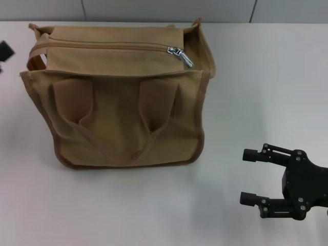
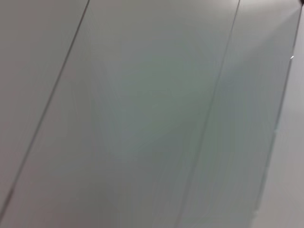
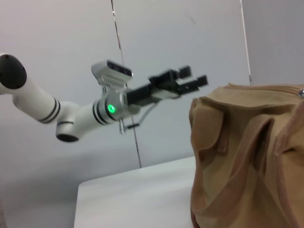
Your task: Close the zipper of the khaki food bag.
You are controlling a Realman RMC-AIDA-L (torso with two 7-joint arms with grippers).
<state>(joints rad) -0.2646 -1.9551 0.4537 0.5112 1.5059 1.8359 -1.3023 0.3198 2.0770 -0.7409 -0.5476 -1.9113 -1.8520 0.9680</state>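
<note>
The zipper (image 1: pixel 107 46) on the khaki food bag (image 1: pixel 123 118) lies well beyond and left of the released right gripper (image 1: pixel 249 176), whose reach for the pull tab (image 1: pixel 180 55) could shove the soft bag aside.

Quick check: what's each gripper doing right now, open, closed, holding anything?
Left gripper: raised beside the khaki food bag, holding nothing; open.
Right gripper: open, empty, low over the table to the bag's right.
</note>
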